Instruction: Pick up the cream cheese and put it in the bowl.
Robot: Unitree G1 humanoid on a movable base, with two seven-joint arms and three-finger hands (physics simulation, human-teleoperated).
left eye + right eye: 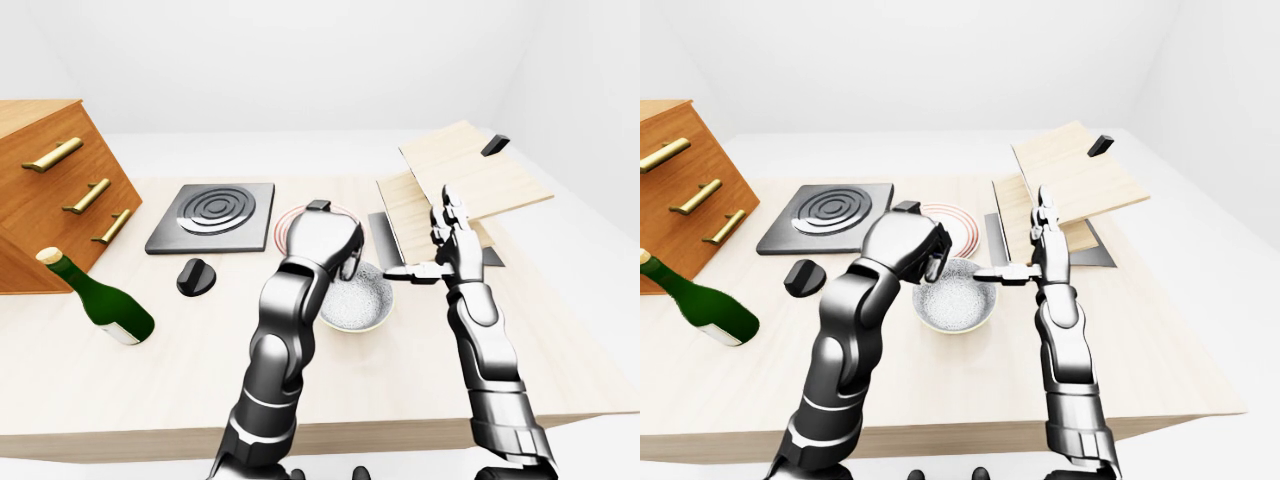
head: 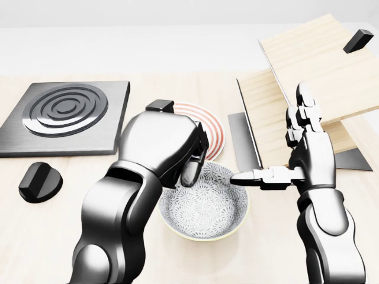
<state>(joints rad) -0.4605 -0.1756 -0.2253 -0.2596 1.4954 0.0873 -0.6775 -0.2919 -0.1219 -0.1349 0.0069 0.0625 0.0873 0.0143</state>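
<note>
— Where's your left hand?
— My left hand [image 2: 169,148] is curled into a fist over the bowl [image 2: 204,204]'s left rim; whether my fingers hold the cream cheese, I can't tell.
— And the right?
— My right hand [image 2: 296,160] stands upright, fingers spread, empty, thumb over the bowl's right rim.

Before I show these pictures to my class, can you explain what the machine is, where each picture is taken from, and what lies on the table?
It is a simulated humanoid robot. All three pictures come from cameras on its head, looking over its arms. The left hand is curled above the patterned bowl; whether it holds anything cannot be seen. The right hand is open beside the bowl. On the wooden table also lie a striped plate, a stove plate, a black knob, a green bottle, a drawer cabinet and tilted boards.
</note>
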